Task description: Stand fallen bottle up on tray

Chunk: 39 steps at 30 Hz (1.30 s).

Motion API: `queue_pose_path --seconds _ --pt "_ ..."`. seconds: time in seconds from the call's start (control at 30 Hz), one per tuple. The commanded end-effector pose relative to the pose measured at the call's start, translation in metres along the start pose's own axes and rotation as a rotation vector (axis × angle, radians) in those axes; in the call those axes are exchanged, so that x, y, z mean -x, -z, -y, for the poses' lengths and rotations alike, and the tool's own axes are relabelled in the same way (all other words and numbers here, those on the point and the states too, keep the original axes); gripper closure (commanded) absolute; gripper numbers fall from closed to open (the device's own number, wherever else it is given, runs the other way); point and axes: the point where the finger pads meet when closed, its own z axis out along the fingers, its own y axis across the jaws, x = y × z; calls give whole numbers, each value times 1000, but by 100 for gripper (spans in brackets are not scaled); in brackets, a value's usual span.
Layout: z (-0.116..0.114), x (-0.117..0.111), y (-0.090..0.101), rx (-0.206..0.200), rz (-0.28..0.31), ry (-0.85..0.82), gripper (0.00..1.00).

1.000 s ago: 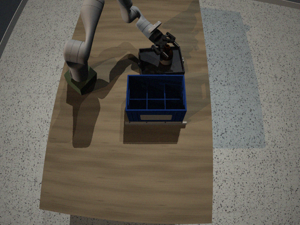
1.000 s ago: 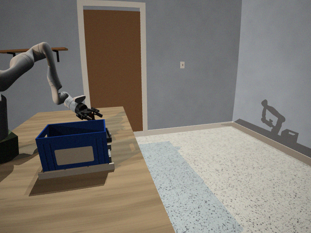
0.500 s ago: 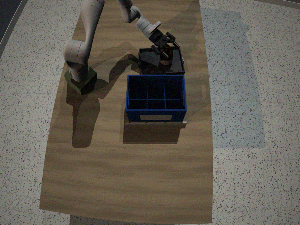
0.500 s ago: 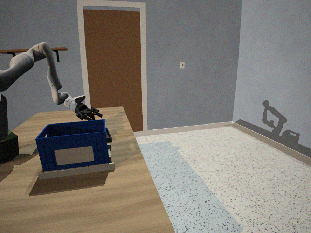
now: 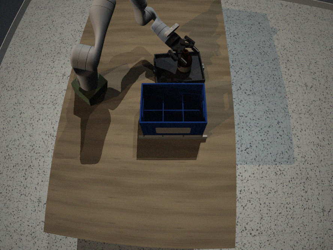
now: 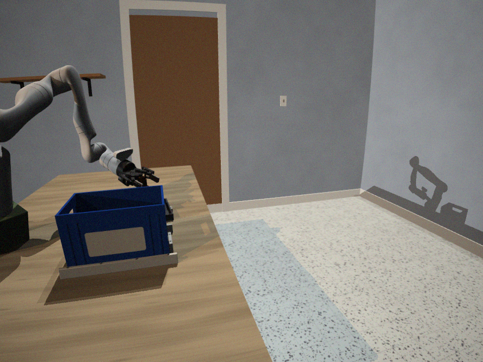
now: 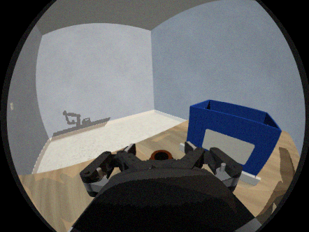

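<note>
A brown bottle (image 5: 184, 65) with a pale label band stands on the dark tray (image 5: 197, 77), which lies just behind the blue crate (image 5: 173, 126) (image 6: 113, 218) (image 7: 233, 126). From above the bottle looks upright or nearly so. My gripper (image 5: 185, 53) (image 6: 146, 180) (image 7: 160, 148) is open wide, its fingers on either side of the bottle's upper part without closing on it. In the wrist view only the bottle's round mouth (image 7: 161, 153) shows, between the fingers. In the exterior view the crate hides the bottle's lower part.
The crate has several empty compartments and sits on a pale strip (image 5: 172, 136) (image 6: 117, 265). The arm's green base (image 5: 90, 90) stands left of the tray. The table's right edge (image 5: 232, 113) is near the tray and crate.
</note>
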Motion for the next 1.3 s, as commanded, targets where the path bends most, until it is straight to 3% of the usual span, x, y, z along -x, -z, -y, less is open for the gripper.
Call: queue_pose_path --seconds 0.0,0.73,1.27 --pt "0 1 1 -1 7 -2 0" --pt "-2 -25 9 1 7 6 0" --pt "-2 -59 21 1 6 7 0"
